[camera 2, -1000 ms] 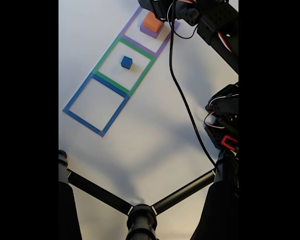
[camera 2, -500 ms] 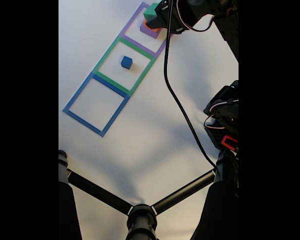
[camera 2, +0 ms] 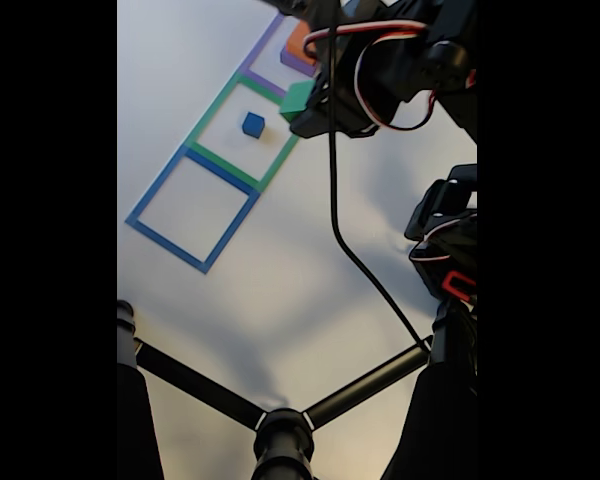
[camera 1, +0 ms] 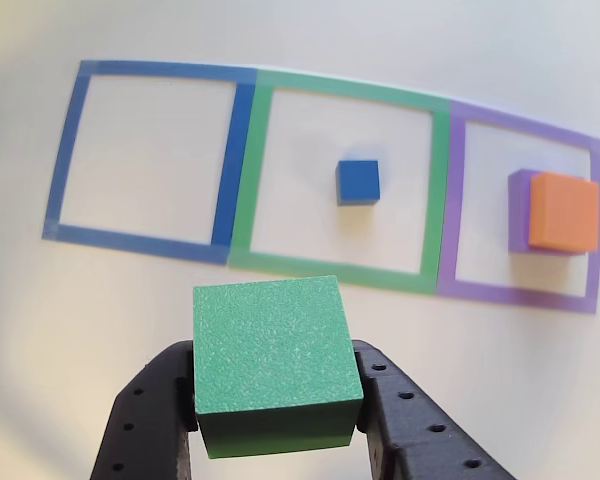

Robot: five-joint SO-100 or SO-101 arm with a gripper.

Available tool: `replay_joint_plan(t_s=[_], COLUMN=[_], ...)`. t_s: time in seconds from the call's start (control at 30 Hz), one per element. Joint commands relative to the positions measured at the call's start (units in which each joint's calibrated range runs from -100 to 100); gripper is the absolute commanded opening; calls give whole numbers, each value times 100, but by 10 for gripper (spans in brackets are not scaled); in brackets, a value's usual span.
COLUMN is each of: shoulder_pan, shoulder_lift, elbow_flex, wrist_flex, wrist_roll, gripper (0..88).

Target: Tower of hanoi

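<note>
So the pincer (camera 1: 276, 420) is clamped on the green block (camera 1: 275, 362), holding it up off the counter (camera 1: 280, 280) in front of the taped squares. The blue cube (camera 1: 359, 181) sits alone in the middle green outline (camera 1: 340, 175), and the orange block (camera 1: 564, 211) is stacked on the purple one (camera 1: 520, 210) in the purple outline. The blue outline (camera 1: 145, 160) has nothing in it. I'd say we're only partway: green needs a spot, and the whole stack is far from rebuilt anywhere.
</note>
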Motion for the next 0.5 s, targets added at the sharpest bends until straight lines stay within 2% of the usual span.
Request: replay_joint_plan(t_s=[0.0, 0.33, 0.47], shoulder_pan=[-80, -552, -659], shoulder_lift=[-535, -599, -206], elbow_flex=[1591, 4598, 5198], wrist_flex=[-1591, -5387, -6730], wrist_roll=[38, 38, 38], gripper=[73, 74, 74])
